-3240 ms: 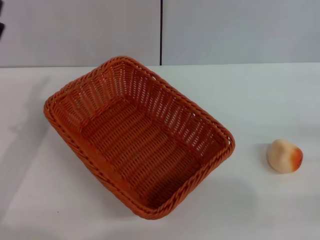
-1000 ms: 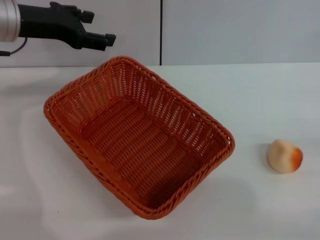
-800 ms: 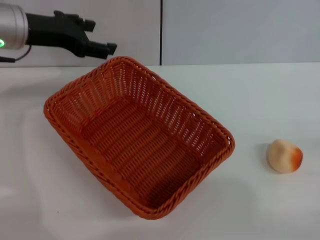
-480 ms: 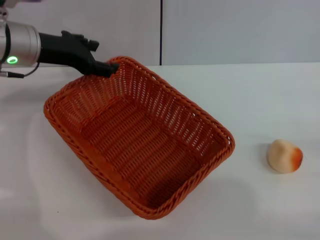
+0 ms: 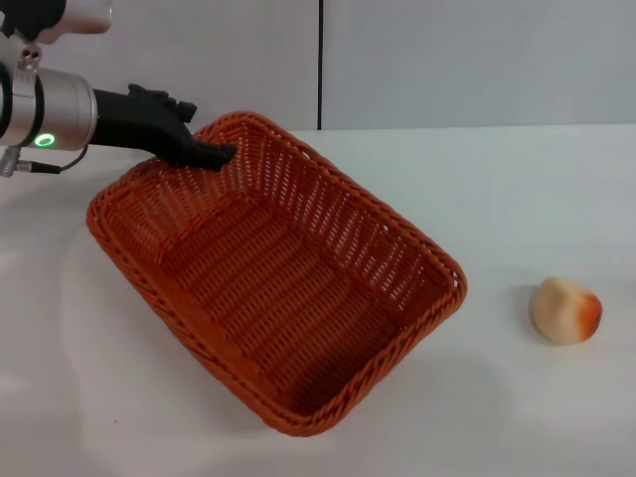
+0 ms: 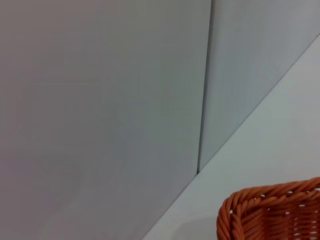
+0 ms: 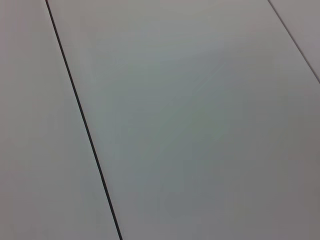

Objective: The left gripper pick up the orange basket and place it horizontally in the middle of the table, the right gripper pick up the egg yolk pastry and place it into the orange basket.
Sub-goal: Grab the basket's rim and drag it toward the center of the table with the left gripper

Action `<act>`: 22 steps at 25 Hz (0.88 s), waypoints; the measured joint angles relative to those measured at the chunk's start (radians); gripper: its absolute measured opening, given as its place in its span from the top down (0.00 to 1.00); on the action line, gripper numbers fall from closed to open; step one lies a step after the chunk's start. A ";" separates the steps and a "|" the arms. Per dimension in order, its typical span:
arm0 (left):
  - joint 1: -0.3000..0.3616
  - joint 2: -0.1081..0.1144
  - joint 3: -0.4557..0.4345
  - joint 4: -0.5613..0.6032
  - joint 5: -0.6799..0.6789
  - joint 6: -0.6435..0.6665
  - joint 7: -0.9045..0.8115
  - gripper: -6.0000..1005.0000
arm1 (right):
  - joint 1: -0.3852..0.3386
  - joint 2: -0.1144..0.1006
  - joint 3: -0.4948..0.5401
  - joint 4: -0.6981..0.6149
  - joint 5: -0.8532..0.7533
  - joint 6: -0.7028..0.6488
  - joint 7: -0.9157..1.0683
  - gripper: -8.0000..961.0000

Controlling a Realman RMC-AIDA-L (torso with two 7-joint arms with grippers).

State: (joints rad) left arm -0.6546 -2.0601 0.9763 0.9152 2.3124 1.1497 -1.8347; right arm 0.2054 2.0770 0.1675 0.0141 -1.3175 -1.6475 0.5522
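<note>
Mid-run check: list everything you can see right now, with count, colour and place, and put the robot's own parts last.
orange basket: one, orange, lying askew, left of the table's centre, empty.
egg yolk pastry: one, cream with an orange-red blush, on the table to the right, apart from the basket.
table: one, white, under both.
wall: grey panels with a dark seam, behind the table.
left gripper: one, black tool on a silver arm, at the basket's far left rim.
right gripper: not in view.

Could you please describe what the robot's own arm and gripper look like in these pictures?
Only the left arm shows, in the head view. The left gripper is a matte black claw with angular fingers on a black wrist block. Behind it sits a silver cylindrical arm segment bearing a small glowing green light ring, with a thin dark cable beneath. The right arm is out of view.
</note>
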 joint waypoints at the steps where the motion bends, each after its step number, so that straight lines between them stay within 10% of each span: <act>1: 0.000 0.000 0.002 -0.004 0.000 -0.002 0.000 0.25 | 0.000 0.000 0.000 0.000 0.000 0.000 0.000 0.35; 22: -0.003 0.000 0.064 -0.034 0.000 -0.008 -0.073 0.34 | -0.010 0.000 -0.002 0.005 -0.001 0.006 0.000 0.36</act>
State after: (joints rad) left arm -0.6574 -2.0597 1.0398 0.8816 2.3129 1.1422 -1.9080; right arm 0.1950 2.0770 0.1658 0.0192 -1.3185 -1.6410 0.5522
